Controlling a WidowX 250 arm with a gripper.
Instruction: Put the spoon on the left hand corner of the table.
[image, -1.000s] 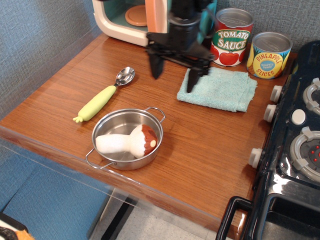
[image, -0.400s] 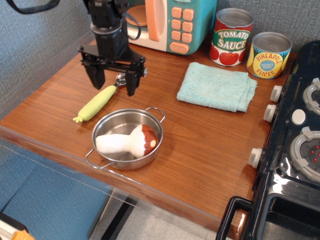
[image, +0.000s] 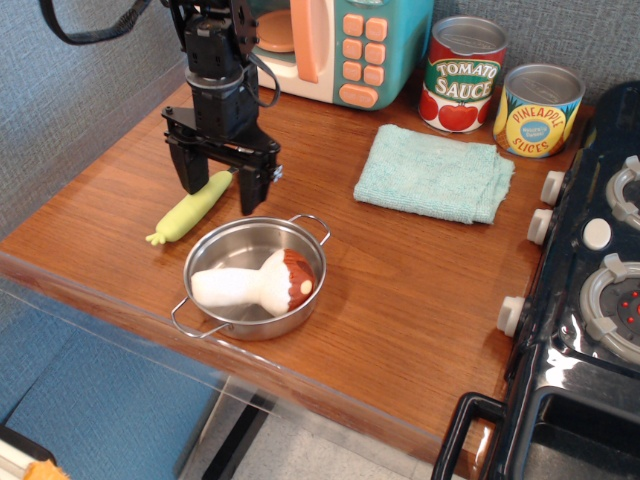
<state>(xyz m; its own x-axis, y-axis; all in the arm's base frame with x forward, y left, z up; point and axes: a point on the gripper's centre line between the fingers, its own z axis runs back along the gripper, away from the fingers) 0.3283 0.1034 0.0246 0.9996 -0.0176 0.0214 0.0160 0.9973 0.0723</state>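
The spoon lies on the reddish-brown table at the left, its pale yellow-green handle pointing to the front left edge. Its silver bowl is hidden behind my gripper. My gripper is open and hangs low over the spoon's upper handle, one finger on each side of it. I cannot tell whether the fingers touch the spoon.
A steel pot with a white-and-brown toy mushroom stands just in front of the gripper. A teal cloth, two cans and a toy microwave are behind. A black stove fills the right.
My gripper has swung from above the cloth to the left and come down over the spoon, jaws still open. The spoon has not moved.
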